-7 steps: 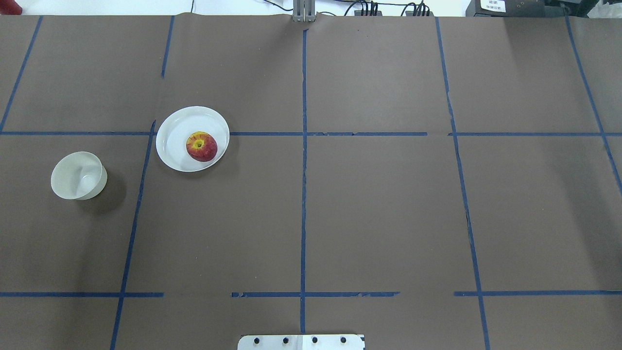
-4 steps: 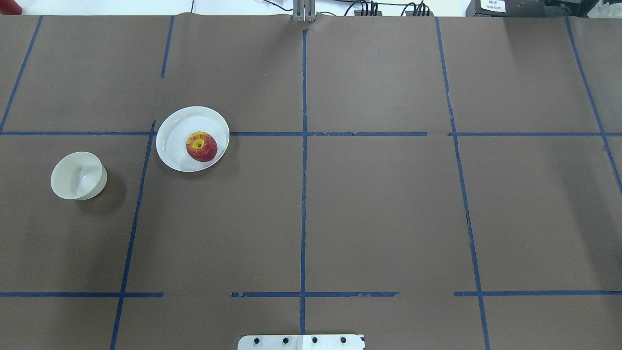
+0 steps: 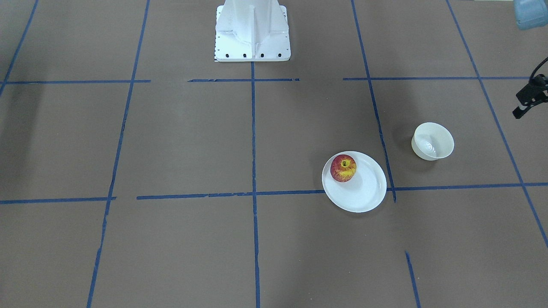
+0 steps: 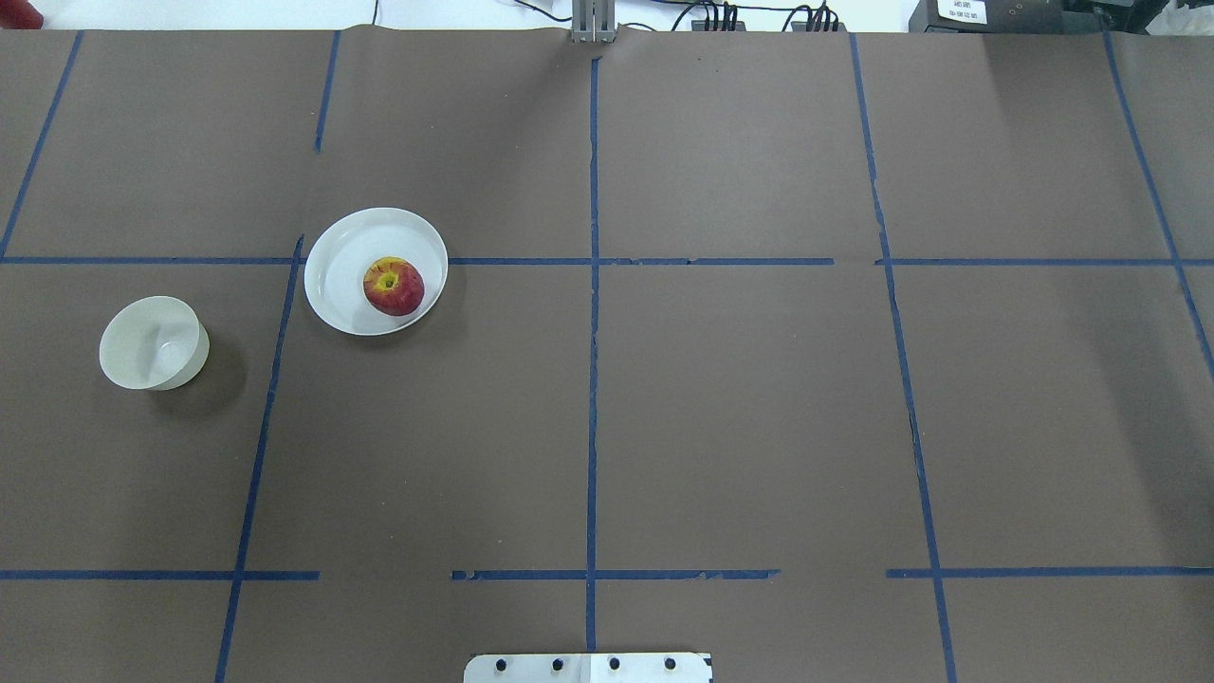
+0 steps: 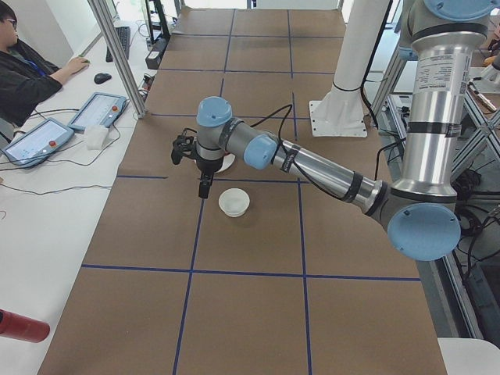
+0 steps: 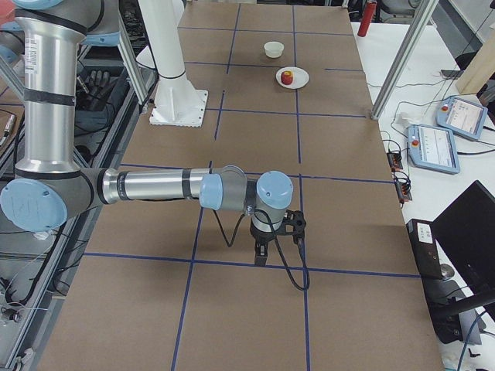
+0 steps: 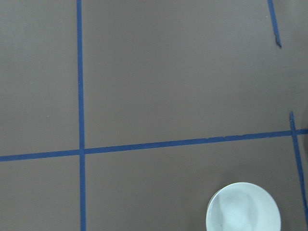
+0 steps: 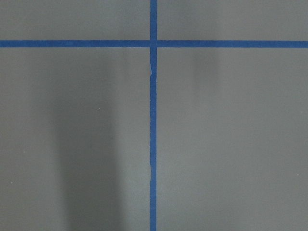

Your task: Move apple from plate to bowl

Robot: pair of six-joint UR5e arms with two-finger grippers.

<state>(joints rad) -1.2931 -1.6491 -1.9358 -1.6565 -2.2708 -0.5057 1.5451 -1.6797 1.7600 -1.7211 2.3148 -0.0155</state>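
Note:
The red and yellow apple (image 4: 393,286) lies on the white plate (image 4: 340,249), on the side toward the robot; it also shows in the front view (image 3: 343,168) on the plate (image 3: 364,194). The cream bowl (image 4: 154,342) stands empty to the plate's left, apart from it (image 3: 432,141). My left gripper (image 5: 204,186) hangs above the table beside the bowl (image 5: 233,202), on its outer side; I cannot tell if it is open. Its wrist view shows the bowl (image 7: 243,208) at the bottom edge. My right gripper (image 6: 260,253) hangs far from the plate (image 6: 297,79); I cannot tell its state.
The table is covered in brown paper with blue tape lines. The robot's white base (image 3: 252,30) stands at the middle of the near edge. A black part of the left wrist (image 3: 528,96) shows at the front view's right edge. An operator (image 5: 31,70) sits beside the table.

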